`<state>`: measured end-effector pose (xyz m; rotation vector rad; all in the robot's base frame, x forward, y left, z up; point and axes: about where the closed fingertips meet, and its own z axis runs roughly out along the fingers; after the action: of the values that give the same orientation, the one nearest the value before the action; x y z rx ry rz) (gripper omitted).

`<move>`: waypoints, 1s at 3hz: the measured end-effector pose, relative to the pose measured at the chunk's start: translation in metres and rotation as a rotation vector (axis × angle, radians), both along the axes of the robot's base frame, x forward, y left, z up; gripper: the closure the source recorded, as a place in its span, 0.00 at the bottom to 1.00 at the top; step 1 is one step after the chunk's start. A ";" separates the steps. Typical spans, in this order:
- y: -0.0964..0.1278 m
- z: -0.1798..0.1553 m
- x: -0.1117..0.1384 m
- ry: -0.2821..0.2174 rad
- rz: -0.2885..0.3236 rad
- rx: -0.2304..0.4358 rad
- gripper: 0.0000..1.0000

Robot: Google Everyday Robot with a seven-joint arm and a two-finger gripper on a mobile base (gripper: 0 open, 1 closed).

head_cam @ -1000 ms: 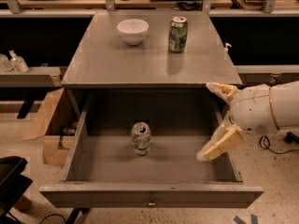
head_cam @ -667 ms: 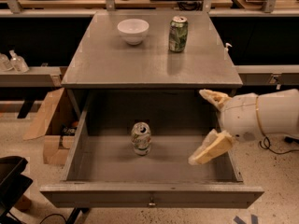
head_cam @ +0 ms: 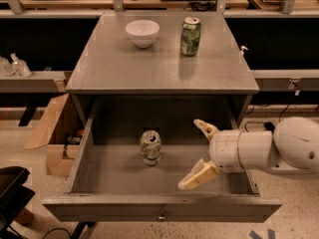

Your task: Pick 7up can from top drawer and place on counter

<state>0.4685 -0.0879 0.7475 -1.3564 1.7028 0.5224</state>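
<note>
Your gripper (head_cam: pixel 202 152) hangs over the right part of the open drawer, its white arm (head_cam: pixel 279 146) coming in from the 3 o'clock edge of the view. The two cream fingers (head_cam: pixel 198 175) stand wide apart, one toward the back of the drawer and one toward its front, and they clamp nothing. Their tips face 9 o'clock, toward the can.

The small white soda can with green and red marks and a silver top (head_cam: pixel 150 147) stands upright on the floor of the wide shallow grey metal drawer (head_cam: pixel 159 208), a little left of the drawer's middle. From the can, your gripper lies at about 3 to 4 o'clock, near it but apart from it; nothing touches the can. The drawer is pulled out toward 6 o'clock, and the small knob (head_cam: pixel 161 216) shows on its front panel.

Above the drawer, the flat grey brushed-metal table (head_cam: pixel 149 66) carries two things in its far half. A round white bowl (head_cam: pixel 142 33) sits at about 11 o'clock from the table's middle. A darker, mostly green can (head_cam: pixel 190 36) stands upright at about 1 o'clock, just beside the bowl but not touching it.

At 9 o'clock of the drawer, a brown cardboard box (head_cam: pixel 50 128) lies on the speckled floor.
</note>
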 end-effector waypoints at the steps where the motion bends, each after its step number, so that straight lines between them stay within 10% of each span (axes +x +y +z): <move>1: 0.020 -0.040 0.010 0.001 -0.003 -0.027 0.00; 3: 0.045 -0.078 0.053 -0.003 0.010 -0.020 0.00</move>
<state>0.5214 -0.0427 0.6697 -1.3800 1.7031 0.5103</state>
